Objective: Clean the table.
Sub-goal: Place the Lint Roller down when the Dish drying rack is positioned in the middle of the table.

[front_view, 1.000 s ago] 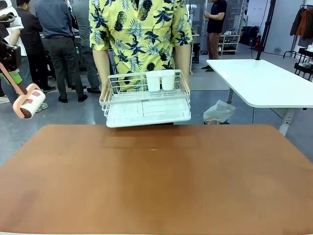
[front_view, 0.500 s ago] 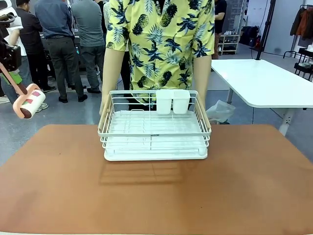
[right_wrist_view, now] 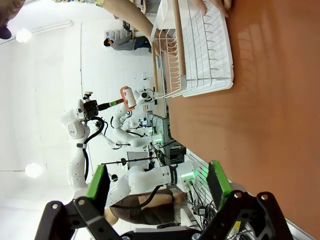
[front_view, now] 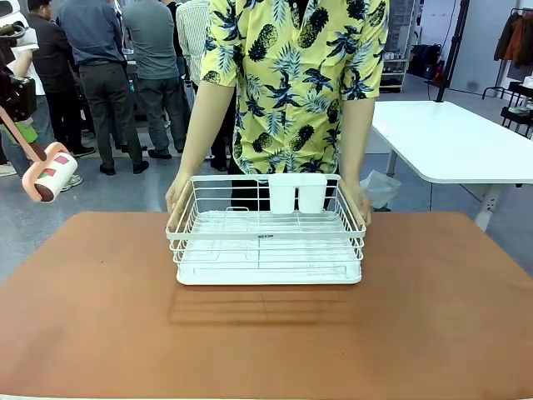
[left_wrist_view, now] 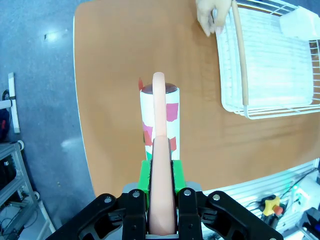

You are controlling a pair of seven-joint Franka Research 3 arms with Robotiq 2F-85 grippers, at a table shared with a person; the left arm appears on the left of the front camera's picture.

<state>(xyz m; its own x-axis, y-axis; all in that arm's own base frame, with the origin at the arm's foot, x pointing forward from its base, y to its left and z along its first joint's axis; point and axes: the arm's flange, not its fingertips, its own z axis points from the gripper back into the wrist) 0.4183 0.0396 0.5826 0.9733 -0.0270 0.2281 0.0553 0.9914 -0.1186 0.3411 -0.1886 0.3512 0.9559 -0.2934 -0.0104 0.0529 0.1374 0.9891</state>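
The reddish-brown table (front_view: 266,342) spreads across the front view. My left gripper (front_view: 18,127) hangs above the table's left part, shut on the pink handle of a lint roller (front_view: 48,172), whose white roll bears red patches. In the left wrist view the green pads (left_wrist_view: 145,175) clamp that handle, and the lint roller (left_wrist_view: 159,117) hovers over the table (left_wrist_view: 115,60). My right gripper (right_wrist_view: 157,182) stands open above the table (right_wrist_view: 260,110), nothing between its fingers.
A person in a yellow patterned shirt holds a white wire rack (front_view: 266,242) by both sides at the table's far middle; two white cups (front_view: 296,194) sit at its back. A hand (left_wrist_view: 210,20) grips the rack (left_wrist_view: 272,65). A white-topped table (front_view: 454,137) stands far right.
The person has carried the wire rack forward and lowered it to the table's far middle. My left gripper and the lint roller have stayed in place.
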